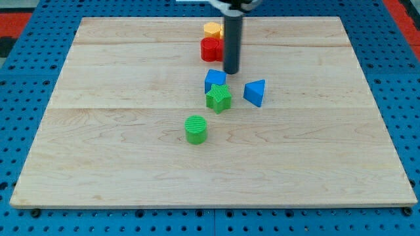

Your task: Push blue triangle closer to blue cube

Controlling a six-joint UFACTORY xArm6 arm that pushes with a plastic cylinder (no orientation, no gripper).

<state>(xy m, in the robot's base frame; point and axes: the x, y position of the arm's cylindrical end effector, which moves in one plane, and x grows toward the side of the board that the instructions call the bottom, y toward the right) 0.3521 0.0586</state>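
Observation:
The blue triangle [255, 92] lies right of the board's middle. The blue cube [214, 79] sits a short way to its left, with a gap between them. A green star [218, 98] touches the cube's lower edge. My tip [231, 71] is at the end of the dark rod, just above and between the cube and the triangle, nearer the cube's upper right corner. It touches neither block that I can tell.
A red block [210, 49] and a yellow block [212, 29] stand near the view's top, just left of the rod. A green cylinder [195, 129] lies below the star. The wooden board [98, 131] rests on a blue pegboard.

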